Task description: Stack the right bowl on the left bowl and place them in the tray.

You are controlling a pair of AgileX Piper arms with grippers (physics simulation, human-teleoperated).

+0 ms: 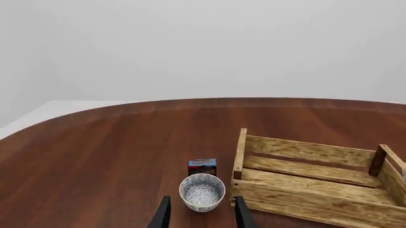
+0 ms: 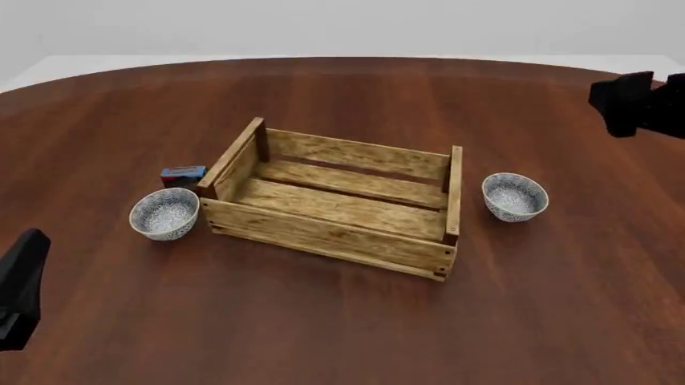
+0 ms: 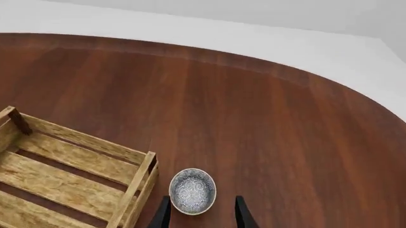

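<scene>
the tray point(image 2: 340, 210) sits mid-table, a slatted wooden crate with darker corner posts, and nothing lies inside it; its bare slat floor shows in all three views. the left bowl point(image 2: 165, 214) stands upright on the table point(image 2: 342, 321) just beside the tray's left end, apart from it by a narrow gap, and holds nothing. in the left wrist view this bowl point(image 1: 202, 192) lies just ahead of the left gripper point(image 1: 203, 214), centred on the gap between the fingers point(image 1: 163, 214), which are spread wider than the bowl and hold nothing. a small blue box point(image 2: 183, 174) stands just past the left bowl, on the far side from the fingers, close to the tray's corner post. the right bowl point(image 2: 515, 197) stands upright near the tray's right end, also with nothing in it. in the right wrist view it point(image 3: 192, 191) sits just ahead of the right gripper point(image 3: 201, 214), slightly toward the tray side of the gap; those fingers point(image 3: 241, 214) are likewise spread apart and grip nothing. neither bowl touches a finger or the tray.
</scene>
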